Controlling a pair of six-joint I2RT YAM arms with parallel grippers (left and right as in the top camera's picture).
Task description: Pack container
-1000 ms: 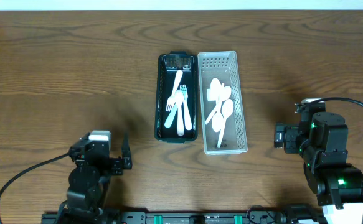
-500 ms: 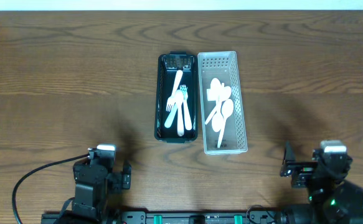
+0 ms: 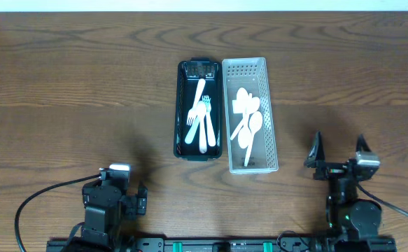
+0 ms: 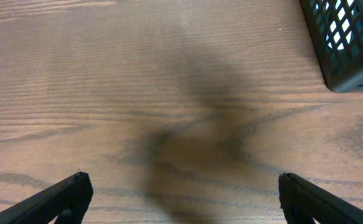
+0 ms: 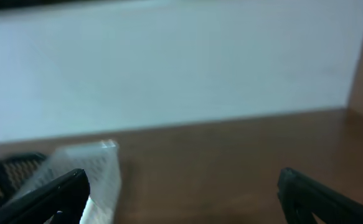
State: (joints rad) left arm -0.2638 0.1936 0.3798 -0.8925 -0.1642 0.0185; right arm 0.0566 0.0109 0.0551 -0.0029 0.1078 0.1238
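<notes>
Inside the black basket (image 3: 178, 119): white forks (image 3: 201, 117). Touching the black basket's right wall: white basket (image 3: 244, 67) with white spoons (image 3: 248, 126). Nearer the robot and left of the black basket, well apart from it: left gripper (image 4: 181, 194), fingers spread wide, nothing between them. Nearer and right of the black basket, past the white one: right gripper (image 3: 338, 152), likewise fully parted, empty.

Wooden table (image 3: 64, 77), black basket (image 3: 199, 109), white basket (image 3: 251, 114) touching, side by side
</notes>
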